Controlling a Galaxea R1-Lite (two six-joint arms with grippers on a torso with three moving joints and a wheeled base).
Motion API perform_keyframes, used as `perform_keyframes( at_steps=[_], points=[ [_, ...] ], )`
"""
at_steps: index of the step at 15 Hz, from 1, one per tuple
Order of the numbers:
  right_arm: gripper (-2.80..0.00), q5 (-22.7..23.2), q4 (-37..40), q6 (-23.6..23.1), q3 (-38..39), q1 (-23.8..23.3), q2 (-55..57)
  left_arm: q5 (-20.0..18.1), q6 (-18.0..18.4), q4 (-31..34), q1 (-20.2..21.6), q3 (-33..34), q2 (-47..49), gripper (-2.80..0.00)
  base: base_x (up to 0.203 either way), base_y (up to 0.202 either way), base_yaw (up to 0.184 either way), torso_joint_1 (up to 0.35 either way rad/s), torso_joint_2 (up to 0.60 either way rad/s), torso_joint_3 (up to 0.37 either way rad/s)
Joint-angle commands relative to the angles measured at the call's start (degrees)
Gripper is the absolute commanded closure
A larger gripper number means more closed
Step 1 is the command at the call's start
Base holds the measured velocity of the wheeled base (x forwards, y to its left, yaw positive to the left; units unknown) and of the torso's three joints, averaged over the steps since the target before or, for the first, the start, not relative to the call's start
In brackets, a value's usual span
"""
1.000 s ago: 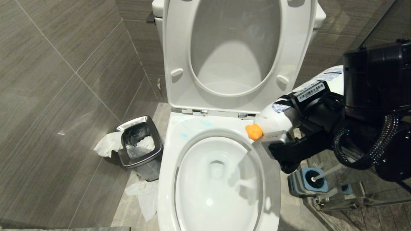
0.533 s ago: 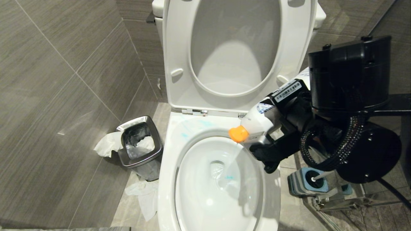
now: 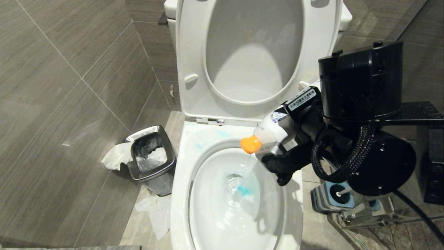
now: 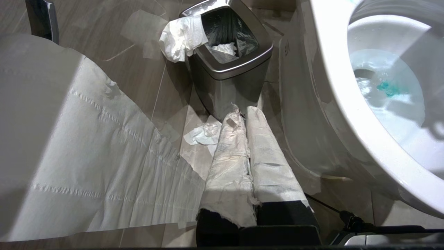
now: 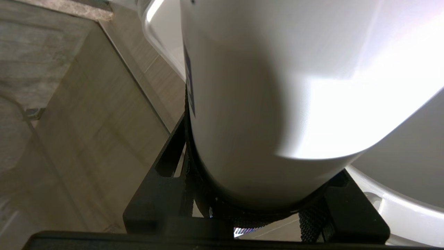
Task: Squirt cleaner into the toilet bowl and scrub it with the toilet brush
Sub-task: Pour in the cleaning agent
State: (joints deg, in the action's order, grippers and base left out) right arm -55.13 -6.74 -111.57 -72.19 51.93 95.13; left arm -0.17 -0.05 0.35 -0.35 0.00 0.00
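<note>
The white toilet bowl point(image 3: 180, 194) stands open, its seat and lid point(image 3: 255, 59) raised. My right gripper point(image 3: 288, 133) is shut on a white cleaner bottle point(image 3: 274, 130), held tilted over the bowl's right rim with its orange nozzle point(image 3: 250, 144) pointing down. A thin stream falls from it. The cleaner point(image 3: 244, 190) shows as a turquoise patch in the water point(image 4: 387, 88), and as pale blue smears point(image 3: 208, 137) on the back rim. The toilet brush handle point(image 3: 343, 191) sticks out of its grey-and-blue holder point(image 3: 327, 199) right of the toilet; its head is hidden. My left gripper point(image 4: 242, 111) hangs shut, its fingers wrapped in paper.
A small steel bin point(image 3: 151, 158) holding tissue stands left of the toilet, with crumpled tissue point(image 3: 156, 211) on the floor beside it. A broad strip of toilet paper point(image 4: 86, 156) hangs near the left arm. A glass shower frame point(image 3: 367, 215) runs along the right.
The right gripper has carried the bottle leftward from beside the rim to over the bowl. A blue stream has started and a turquoise patch has formed in the water.
</note>
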Motion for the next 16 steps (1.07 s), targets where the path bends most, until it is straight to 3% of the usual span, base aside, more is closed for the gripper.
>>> perform_keyframes(
  at_steps=[1, 4, 10, 13, 14, 16],
  points=[
    [0.0, -0.24, -0.11, 1.62, 0.09, 0.01, 0.0, 0.0, -0.04, 0.0, 0.0, 0.09, 0.0, 0.0, 0.0, 0.0, 0.0, 0.0, 0.0, 0.0],
    [0.0, -0.24, 0.11, 11.06, 0.37, 0.01, 0.51, 0.0, -0.04, 0.0, 0.0, 0.09, 0.0, 0.0, 0.0, 0.0, 0.0, 0.0, 0.0, 0.0],
    [0.0, 1.2, 2.32, 46.11, 1.17, -0.11, 1.05, 0.0, -0.04, 0.0, 0.0, 0.09, 0.0, 0.0, 0.0, 0.0, 0.0, 0.0, 0.0, 0.0],
    [0.0, 2.54, 4.68, 60.5, 1.28, -0.69, 0.1, 0.0, -0.13, 0.0, 0.0, 0.09, 0.0, 0.0, 0.0, 0.0, 0.0, 0.0, 0.0, 0.0],
    [0.0, 3.88, 6.85, 63.69, 1.08, -2.12, -0.97, 0.0, -0.13, 0.0, 0.0, 0.09, 0.0, 0.0, 0.0, 0.0, 0.0, 0.0, 0.0, 0.0],
    [0.0, 12.93, 12.57, 68.11, -0.19, -5.49, -3.6, 0.0, -0.13, 0.0, 0.0, 0.09, 0.0, 0.0, 0.0, 0.0, 0.0, 0.0, 0.0, 0.0]
  ],
)
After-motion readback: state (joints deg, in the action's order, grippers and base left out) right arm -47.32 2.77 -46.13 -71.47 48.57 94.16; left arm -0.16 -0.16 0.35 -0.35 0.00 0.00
